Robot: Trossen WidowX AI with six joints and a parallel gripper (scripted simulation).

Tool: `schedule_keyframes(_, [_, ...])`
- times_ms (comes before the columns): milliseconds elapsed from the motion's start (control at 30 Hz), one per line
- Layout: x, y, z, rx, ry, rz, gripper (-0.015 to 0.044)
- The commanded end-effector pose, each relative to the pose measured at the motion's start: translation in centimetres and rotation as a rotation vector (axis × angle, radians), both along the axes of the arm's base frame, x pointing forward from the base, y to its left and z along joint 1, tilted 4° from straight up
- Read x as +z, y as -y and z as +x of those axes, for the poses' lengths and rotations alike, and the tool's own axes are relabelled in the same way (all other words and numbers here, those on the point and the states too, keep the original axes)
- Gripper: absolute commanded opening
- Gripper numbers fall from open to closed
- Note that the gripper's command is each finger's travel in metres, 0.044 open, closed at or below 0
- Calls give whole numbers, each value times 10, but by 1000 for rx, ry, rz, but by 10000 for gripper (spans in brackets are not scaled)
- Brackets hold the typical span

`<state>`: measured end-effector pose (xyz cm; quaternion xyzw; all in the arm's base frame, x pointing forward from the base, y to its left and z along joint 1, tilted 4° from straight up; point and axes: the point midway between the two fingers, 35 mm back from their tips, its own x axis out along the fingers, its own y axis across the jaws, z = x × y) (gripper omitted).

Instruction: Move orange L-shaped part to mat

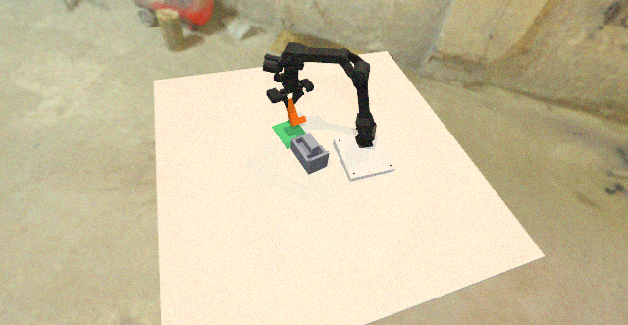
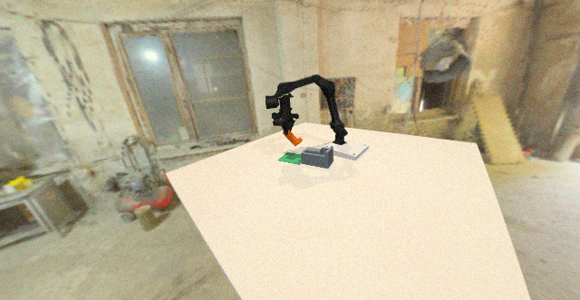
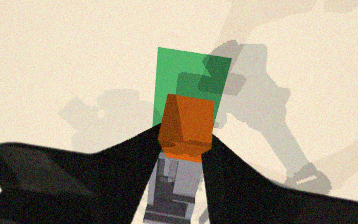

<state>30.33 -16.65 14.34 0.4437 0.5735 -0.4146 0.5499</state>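
The orange L-shaped part (image 1: 294,115) (image 2: 293,139) (image 3: 195,119) hangs in the air, steeply tilted, with its L-shaped end lowest. My gripper (image 1: 290,101) (image 2: 286,132) (image 3: 184,131) is shut on its upper end. The part is above the green mat (image 1: 283,131) (image 2: 285,158) (image 3: 167,67) and touches neither mat nor tray. The grey tray (image 1: 319,164) (image 2: 317,159) (image 3: 194,172) stands beside the mat with its pocket empty. In the wrist view the part hides some of the mat and the fingers hide the tray's sides.
The arm's white base plate (image 1: 370,170) (image 2: 358,154) lies beyond the tray, on the side away from the mat. The pale table top (image 1: 235,237) (image 2: 385,227) bears them all. The arm's shadow falls across the mat.
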Motion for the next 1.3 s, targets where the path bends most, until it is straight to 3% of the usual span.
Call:
schedule_keyframes(0, [-5, 2, 0, 3, 0, -3, 0])
schedule_keyframes(1267, [-62, -1, 0, 3, 0, -3, 0])
